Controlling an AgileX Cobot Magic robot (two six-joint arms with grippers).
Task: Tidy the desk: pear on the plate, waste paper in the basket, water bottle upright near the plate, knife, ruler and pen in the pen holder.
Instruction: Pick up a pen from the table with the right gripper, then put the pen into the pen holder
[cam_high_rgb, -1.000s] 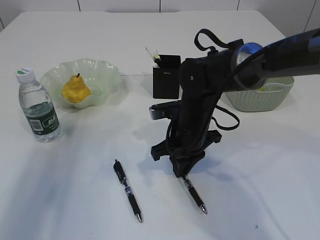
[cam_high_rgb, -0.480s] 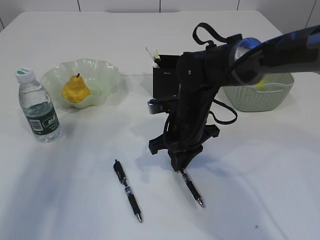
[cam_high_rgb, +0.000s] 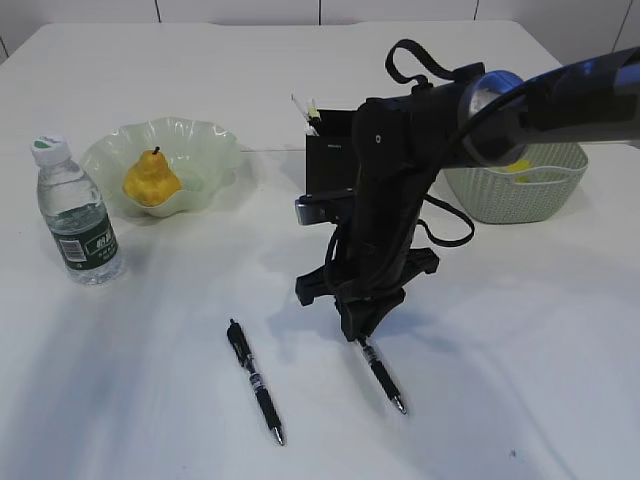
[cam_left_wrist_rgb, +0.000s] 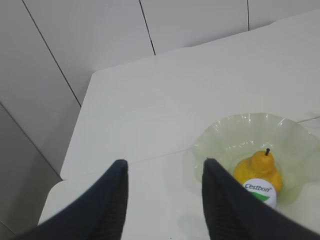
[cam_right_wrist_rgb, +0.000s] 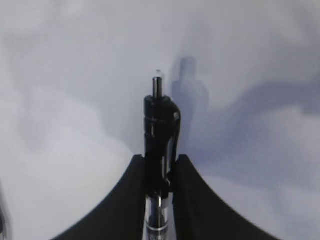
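Right gripper (cam_high_rgb: 362, 328), frame centre, clamps a pen (cam_high_rgb: 383, 376) near its clicker; lift clear, then lower vertically into pen holder (cam_high_rgb: 331, 158), upper centre.

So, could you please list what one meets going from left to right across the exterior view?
Bottle → pear on the plate → loose pen → right claw shut on the second pen → basket. The pen holder sits behind the arm, so I left it out.
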